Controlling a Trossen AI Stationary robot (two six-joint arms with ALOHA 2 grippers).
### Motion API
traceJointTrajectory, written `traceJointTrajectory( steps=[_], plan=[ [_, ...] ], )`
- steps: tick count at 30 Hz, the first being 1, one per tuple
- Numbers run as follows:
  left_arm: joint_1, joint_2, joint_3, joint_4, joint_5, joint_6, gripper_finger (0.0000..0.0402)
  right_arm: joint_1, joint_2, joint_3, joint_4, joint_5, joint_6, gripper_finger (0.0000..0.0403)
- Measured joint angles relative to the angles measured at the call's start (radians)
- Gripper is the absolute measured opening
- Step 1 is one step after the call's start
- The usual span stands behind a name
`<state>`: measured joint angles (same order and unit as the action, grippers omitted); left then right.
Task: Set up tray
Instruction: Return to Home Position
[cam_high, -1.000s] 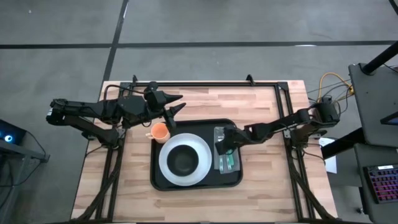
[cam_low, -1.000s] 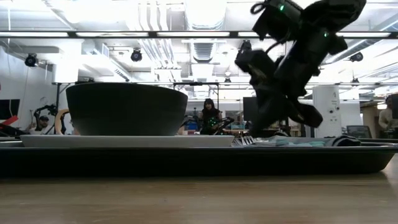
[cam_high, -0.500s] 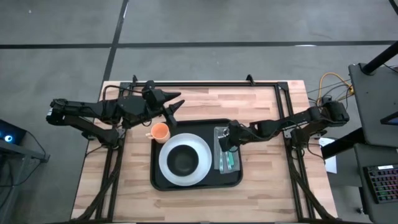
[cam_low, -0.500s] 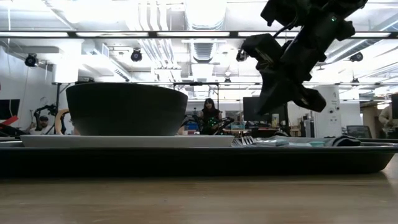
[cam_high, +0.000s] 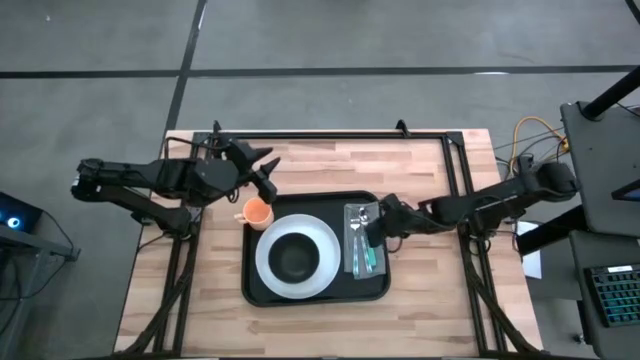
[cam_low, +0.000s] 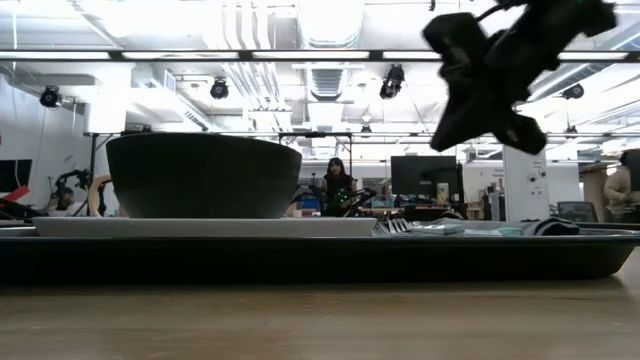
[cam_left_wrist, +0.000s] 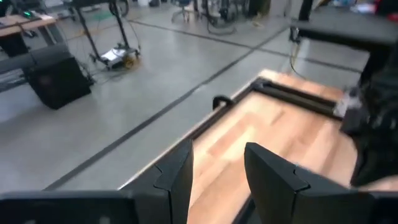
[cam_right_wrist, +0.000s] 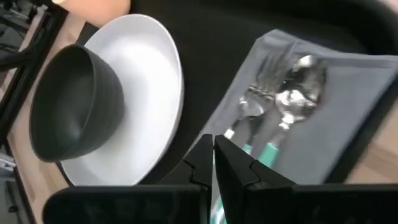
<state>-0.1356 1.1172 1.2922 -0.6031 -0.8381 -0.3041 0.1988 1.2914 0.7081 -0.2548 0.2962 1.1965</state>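
The black tray (cam_high: 380, 285) lies mid-table. It holds a white plate (cam_high: 272, 268) with a dark bowl (cam_high: 296, 257) on it, and a grey napkin (cam_high: 352, 262) carrying a fork (cam_right_wrist: 258, 99) and a spoon (cam_right_wrist: 300, 92) with teal handles. An orange cup (cam_high: 258, 211) stands at the tray's far-left corner; whether it is inside the rim I cannot tell. My right gripper (cam_high: 372, 230) (cam_right_wrist: 213, 158) hovers shut above the napkin, touching nothing. My left gripper (cam_high: 263, 173) (cam_left_wrist: 217, 168) is open in the air, on the far side of the cup.
A black metal frame (cam_high: 330, 134) runs along the table's far edge and down both sides. Bare wood (cam_high: 430, 290) shows to the right of the tray and along the near edge. In the low view the bowl (cam_low: 200, 175) and the tray rim (cam_low: 300, 255) fill the foreground.
My right gripper has drawn back from over the napkin toward the table's right edge and risen. The fork and spoon stay on the napkin. My left gripper has pulled back a little toward the table's left edge, staying open.
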Motion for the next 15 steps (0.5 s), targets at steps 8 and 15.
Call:
traceJointTrajectory(
  steps=[8,15],
  plan=[
    [0.086,-0.03,-0.161,0.129,0.302,0.044,0.0126,0.013,-0.226,-0.141,-0.048,0.16,0.01,0.0008],
    [0.231,0.011,-0.386,0.556,0.617,0.085,0.0126,-0.094,-0.372,-0.193,-0.038,0.178,-0.198,0.0008]
  ],
)
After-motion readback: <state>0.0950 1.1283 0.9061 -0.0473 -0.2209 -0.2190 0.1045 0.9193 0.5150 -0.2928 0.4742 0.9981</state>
